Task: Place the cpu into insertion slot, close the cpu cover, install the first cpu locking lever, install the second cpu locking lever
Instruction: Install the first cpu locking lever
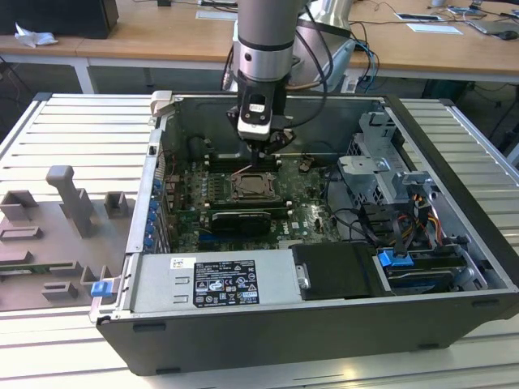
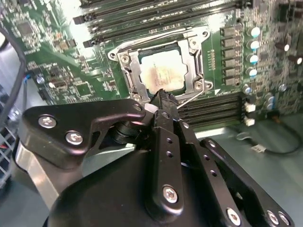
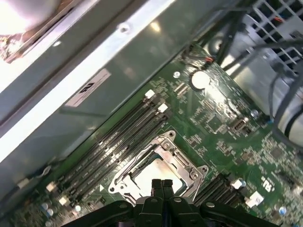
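1. Jaws clenched: the two black fingertips (image 3: 156,185) are pressed together with nothing seen between them, and they hang just over one edge of the socket.
2. Right beyond the tips, the cpu (image 2: 163,74) lies flat in the insertion slot (image 1: 252,187). Its pale metal top shows through the window of the cpu cover (image 2: 133,71), which lies folded flat around the chip.
3. A thin wire locking lever (image 2: 198,95) sticks up at a slant from the socket's corner, its free end at the fingertips. Whether the tips touch it cannot be told.
4. Long black memory slots (image 3: 113,142) flank the socket on two sides of the green motherboard (image 2: 61,66).
5. Farther out on the board, well apart from the socket, sits a round coin battery (image 3: 199,79).
6. In the exterior view the arm (image 1: 263,49) reaches straight down into the open computer case (image 1: 340,340), which lies on its side on a ribbed metal counter (image 1: 73,121).
7. A labelled power supply (image 1: 219,279) lines the case's near wall, and a drive cage (image 1: 377,154) stands toward the exterior view's right.
8. Grey fixture blocks (image 1: 69,198) rest on the counter beside the case, at the exterior view's left.
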Controlling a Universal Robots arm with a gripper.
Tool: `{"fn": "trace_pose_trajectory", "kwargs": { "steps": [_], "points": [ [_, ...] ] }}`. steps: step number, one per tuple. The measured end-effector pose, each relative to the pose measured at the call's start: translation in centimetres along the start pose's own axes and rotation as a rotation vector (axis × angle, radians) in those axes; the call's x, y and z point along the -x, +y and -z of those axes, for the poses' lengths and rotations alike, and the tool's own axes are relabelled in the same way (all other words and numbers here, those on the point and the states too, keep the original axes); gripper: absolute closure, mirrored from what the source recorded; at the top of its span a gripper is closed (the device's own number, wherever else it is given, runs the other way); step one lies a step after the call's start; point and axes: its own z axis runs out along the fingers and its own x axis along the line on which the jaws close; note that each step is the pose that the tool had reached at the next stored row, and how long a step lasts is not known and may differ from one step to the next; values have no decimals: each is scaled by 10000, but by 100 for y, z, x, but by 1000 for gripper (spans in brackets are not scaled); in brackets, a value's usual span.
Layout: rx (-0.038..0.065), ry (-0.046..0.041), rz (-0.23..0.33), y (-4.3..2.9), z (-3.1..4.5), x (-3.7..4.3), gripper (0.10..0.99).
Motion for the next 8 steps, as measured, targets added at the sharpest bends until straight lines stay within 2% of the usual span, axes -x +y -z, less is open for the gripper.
{"fn": "trace_pose_trajectory", "kwargs": {
  "steps": [6, 8],
  "points": [
    [-8, 45, 1316, -1, -21, 0, 980],
    [-8, 54, 1555, -1, -25, 0, 980]
  ]
}}
